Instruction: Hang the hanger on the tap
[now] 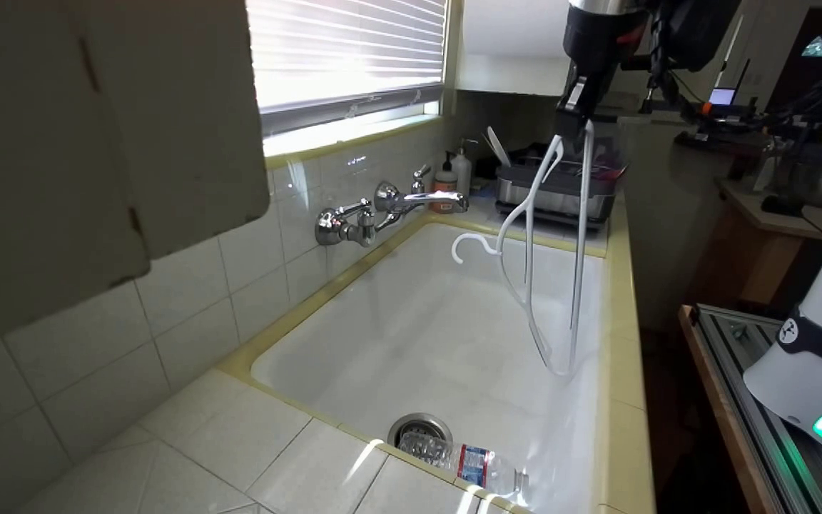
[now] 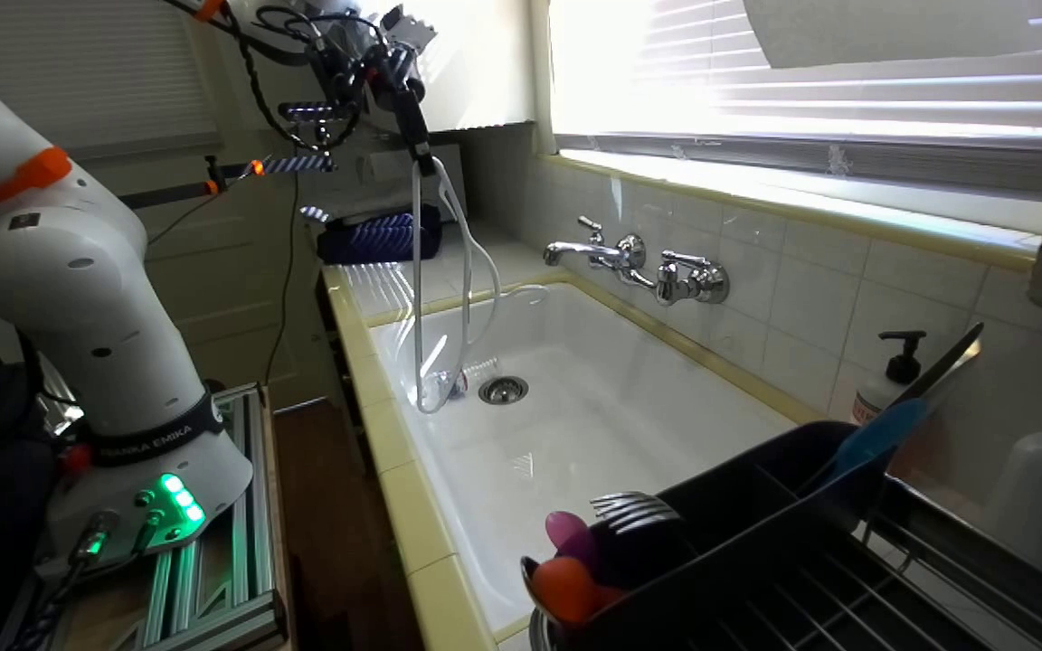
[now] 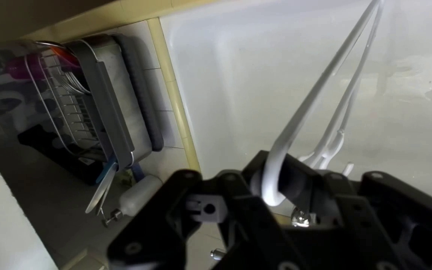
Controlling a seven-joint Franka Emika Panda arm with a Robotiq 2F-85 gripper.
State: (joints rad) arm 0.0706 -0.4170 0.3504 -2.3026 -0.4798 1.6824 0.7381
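The tiled sink counter [image 1: 197,435] bears a dish rack [image 1: 558,194], two pump bottles [image 1: 462,171] and a dark-blue bundle [image 2: 374,242].

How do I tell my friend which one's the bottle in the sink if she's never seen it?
Start at the big white sink and find the round metal drain at its bottom. Beside the drain is a clear bottle lying on its side, with a red, white and blue label. The pump bottles outside the sink stand upright, but this one lies flat and has no pump.
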